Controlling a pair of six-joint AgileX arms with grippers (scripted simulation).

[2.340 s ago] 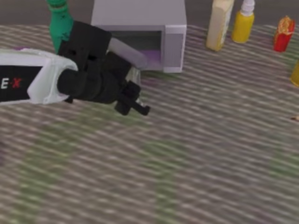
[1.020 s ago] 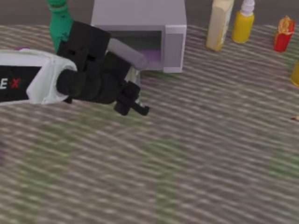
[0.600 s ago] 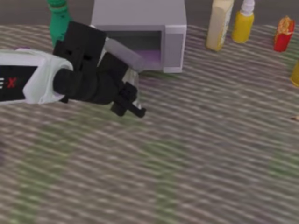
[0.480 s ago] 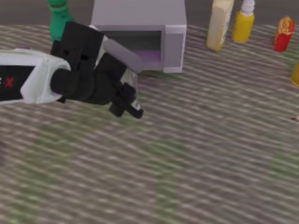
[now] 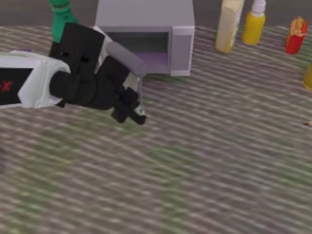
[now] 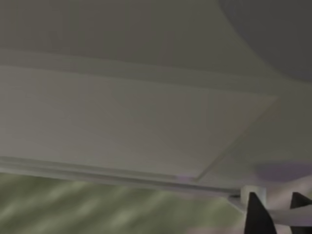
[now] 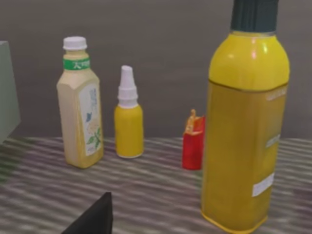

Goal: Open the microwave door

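Front of counter: bare stretch of the counter (image 5: 204, 175), nothing of the task on it.
Left of middle: left claw (image 5: 130, 113) reaches in from the left and sits at the free edge of the microwave door (image 5: 127, 57).
Claw state: nearly closed, pinching the door's free edge; the left wrist view shows a pale strip of that edge between the two dark tips.
Right arm: out of the top view, parked by the bottles at the counter's right.
Door: flat light-grey panel, swung out on its left hinge to a wide angle from the front, its face filling the left wrist view.
Back of counter: microwave (image 5: 146, 14), light-grey box, lilac cavity exposed, control strip on its right front.
Progress: judged mostly done; the opening is uncovered.
Left to do: perhaps a little more swing, then letting go of the door.
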